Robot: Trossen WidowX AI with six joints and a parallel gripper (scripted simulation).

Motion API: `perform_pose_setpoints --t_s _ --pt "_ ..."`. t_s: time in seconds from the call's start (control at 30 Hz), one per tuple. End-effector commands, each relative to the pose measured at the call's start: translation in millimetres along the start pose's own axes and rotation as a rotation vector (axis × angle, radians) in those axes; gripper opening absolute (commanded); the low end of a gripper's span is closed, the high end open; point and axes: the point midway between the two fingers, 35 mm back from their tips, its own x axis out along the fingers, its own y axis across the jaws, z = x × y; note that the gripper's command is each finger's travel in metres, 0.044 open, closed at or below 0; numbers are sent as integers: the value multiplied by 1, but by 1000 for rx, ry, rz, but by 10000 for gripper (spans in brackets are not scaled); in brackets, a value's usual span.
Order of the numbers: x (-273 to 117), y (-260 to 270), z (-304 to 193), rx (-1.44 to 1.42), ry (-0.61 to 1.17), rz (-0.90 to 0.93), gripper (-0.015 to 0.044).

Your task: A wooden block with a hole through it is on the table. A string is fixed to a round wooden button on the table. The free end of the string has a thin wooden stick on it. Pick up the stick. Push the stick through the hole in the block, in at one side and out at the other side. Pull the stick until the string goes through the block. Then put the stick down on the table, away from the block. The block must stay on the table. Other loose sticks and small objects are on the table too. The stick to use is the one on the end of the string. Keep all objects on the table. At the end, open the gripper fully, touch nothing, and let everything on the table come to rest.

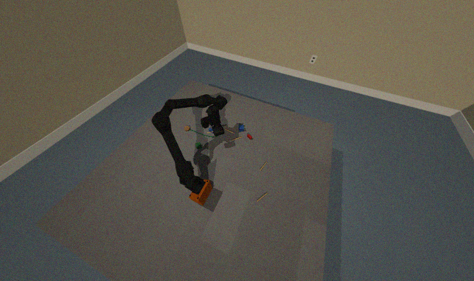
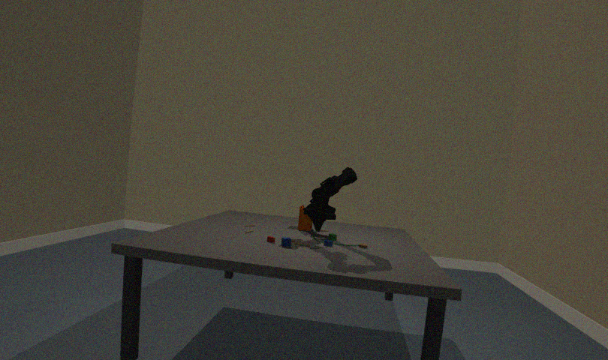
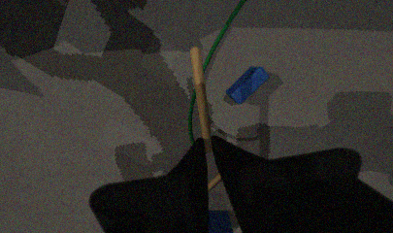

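My gripper (image 2: 317,229) (image 3: 207,142) is shut on the thin wooden stick (image 3: 200,92), which points away from the fingertips above the table. The green string (image 3: 214,50) (image 1: 200,133) (image 2: 348,244) runs from the round wooden button (image 1: 186,127) (image 2: 362,246) to near the fingertips. Its join to the stick is hidden. The larger blue block (image 1: 241,127) (image 2: 286,242) sits on the table to the right of the gripper in the top view. Part of a blue block (image 3: 219,220) shows between the fingers in the wrist view. No hole can be made out, and the stick is outside the block.
A small blue piece (image 1: 210,129) (image 2: 328,243) (image 3: 247,84) lies near the gripper. A green cube (image 1: 198,145) (image 2: 332,236) and a red piece (image 1: 249,136) (image 2: 270,239) lie farther off. Loose sticks (image 1: 236,138) (image 1: 263,165) (image 1: 262,196) lie on the table.
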Motion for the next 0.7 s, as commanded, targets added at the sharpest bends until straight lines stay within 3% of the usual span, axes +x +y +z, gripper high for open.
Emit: perform_pose_setpoints --t_s 0.0,0.67 --pt "1 0 -6 -2 -2 2 0" --pt "2 1 -32 -5 -1 2 0"
